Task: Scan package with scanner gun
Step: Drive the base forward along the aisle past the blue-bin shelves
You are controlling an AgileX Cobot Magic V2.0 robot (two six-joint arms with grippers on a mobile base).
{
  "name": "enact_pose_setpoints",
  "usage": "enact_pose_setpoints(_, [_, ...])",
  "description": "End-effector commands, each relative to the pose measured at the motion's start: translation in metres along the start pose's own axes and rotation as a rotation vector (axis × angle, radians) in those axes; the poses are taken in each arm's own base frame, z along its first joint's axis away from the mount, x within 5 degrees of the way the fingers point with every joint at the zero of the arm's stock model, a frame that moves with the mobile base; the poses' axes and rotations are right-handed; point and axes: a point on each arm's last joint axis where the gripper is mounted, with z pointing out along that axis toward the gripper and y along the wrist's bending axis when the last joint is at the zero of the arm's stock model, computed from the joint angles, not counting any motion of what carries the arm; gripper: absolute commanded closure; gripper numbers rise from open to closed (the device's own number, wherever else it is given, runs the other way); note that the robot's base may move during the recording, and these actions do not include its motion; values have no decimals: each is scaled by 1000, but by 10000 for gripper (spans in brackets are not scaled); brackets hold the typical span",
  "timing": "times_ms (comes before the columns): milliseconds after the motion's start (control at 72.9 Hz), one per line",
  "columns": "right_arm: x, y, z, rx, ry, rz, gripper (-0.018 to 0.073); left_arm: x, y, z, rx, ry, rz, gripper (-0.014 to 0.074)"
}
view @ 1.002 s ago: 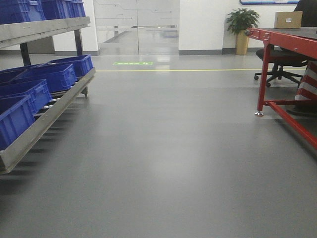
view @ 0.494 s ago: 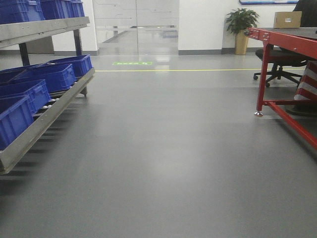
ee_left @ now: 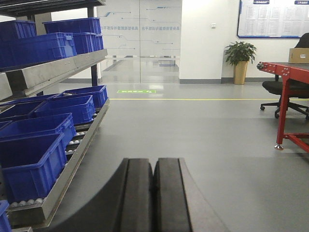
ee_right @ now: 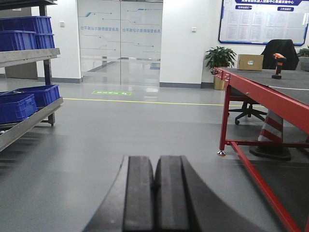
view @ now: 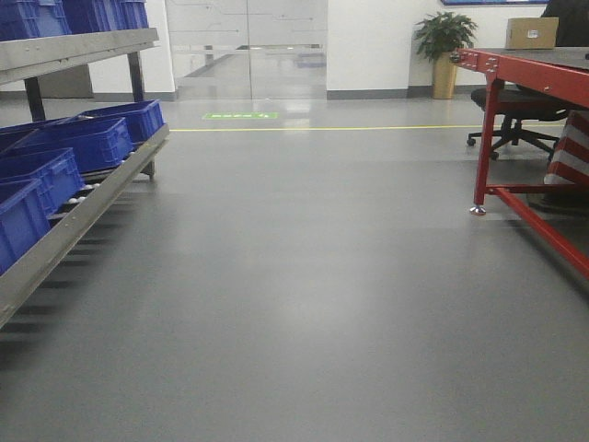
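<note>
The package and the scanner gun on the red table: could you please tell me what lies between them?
Nothing: in the right wrist view the red table is bare between the package and the scanner gun.

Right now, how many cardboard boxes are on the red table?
1: the package, far end of the red table, left of the scanner gun. The table runs off frame, so others may be hidden.

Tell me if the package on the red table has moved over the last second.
No. The package keeps its spot at the far end of the red table; only the camera's view shifted.
</note>
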Motion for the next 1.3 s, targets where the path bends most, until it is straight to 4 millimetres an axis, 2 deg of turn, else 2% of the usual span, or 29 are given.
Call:
enact_pose_setpoints(0, [-2,0,0,1,-25,-9,727,-2,0,0,5,-18,-7,707])
enact_pose_setpoints(1290, [-2,0,0,1,-25,-9,727,-2,0,0,5,-18,-7,707])
